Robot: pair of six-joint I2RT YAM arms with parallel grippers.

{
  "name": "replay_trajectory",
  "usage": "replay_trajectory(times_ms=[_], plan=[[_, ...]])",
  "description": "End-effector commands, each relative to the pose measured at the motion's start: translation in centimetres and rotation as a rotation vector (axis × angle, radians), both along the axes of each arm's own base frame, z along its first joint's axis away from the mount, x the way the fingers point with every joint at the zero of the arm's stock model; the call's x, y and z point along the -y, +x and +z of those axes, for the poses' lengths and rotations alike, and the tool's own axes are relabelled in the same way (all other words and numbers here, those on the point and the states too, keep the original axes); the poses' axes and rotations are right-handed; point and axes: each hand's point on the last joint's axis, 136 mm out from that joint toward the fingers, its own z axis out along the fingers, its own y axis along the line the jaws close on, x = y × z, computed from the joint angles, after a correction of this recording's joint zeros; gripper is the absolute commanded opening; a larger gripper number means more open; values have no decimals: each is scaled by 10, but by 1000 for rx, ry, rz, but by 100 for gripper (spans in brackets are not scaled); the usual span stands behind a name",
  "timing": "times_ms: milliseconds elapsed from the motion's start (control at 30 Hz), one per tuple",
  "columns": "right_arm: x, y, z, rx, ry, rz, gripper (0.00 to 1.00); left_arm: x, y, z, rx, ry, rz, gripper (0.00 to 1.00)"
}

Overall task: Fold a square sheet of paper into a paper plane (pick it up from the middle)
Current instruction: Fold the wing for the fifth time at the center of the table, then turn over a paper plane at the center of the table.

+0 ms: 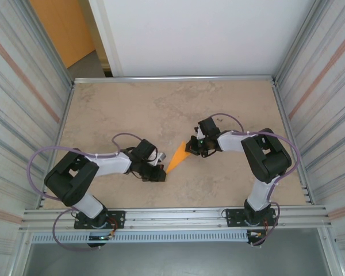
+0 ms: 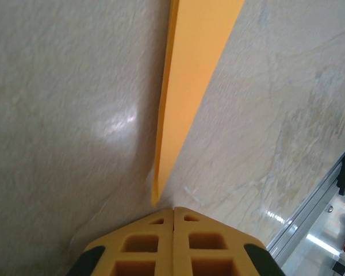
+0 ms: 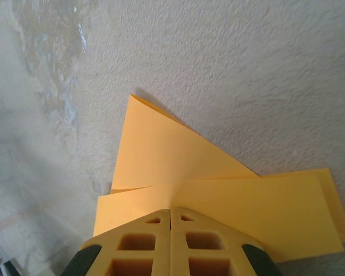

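Nearest, along the table's (image 1: 132,109) front edge, stand two arms, both bent inward toward one piece of orange paper. That is the whole count: two grippers and one paper plane (image 1: 177,158).

From above, the plane lies a little near of the table's middle as a narrow pointed dart. Its sharp tip points to 7 o'clock and its wide end to 1 o'clock. The left gripper (image 1: 158,175) sits at the tip and the right gripper (image 1: 191,148) at the wide end, with the plane between them.

The left wrist camera adds what the overhead one cannot. The left gripper (image 2: 173,211) has its yellow fingers (image 2: 139,244) pressed together with no gap. The plane (image 2: 187,80) tapers down from 12 o'clock to a fine tip just beside them, and I cannot tell whether it touches them.

The right wrist camera shows the layers. The plane (image 3: 230,201) has a triangular flap rising toward 11 o'clock over a long band running off to 3 o'clock, with crisp edges and a slight lift at the flap's corner. The right gripper (image 3: 171,210) is likewise fully closed, and the paper runs under its fingers (image 3: 132,244). Whether a layer is nipped between them I cannot tell.

Farther off, the mottled beige top lies bare, and an orange wall panel (image 1: 63,29) stands at 11 o'clock.
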Motion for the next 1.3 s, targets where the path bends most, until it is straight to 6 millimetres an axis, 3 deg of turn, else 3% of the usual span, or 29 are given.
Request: replay_trajectory(times_ms=[0,167,300,367,533,700,933,1267], plan=[[47,-30,-51,-123,-267,-27,5,-34,-33,-13,-124,166,-13,4],[24,-18,0,-30,-184,26,11,-28,1,24,-31,98,33,6],[16,-8,48,43,-139,24,20,-34,38,55,56,60,94,17],[18,-6,67,62,-146,-5,31,-38,54,68,99,51,117,25],[36,-8,92,62,-248,-144,53,-54,90,92,203,91,176,48],[43,-18,96,2,-342,-277,62,-73,113,110,317,147,232,75],[16,-18,88,-19,-487,-318,70,-93,120,116,410,184,277,97],[-10,-17,61,-109,-642,-358,74,-102,121,115,400,175,318,99]])
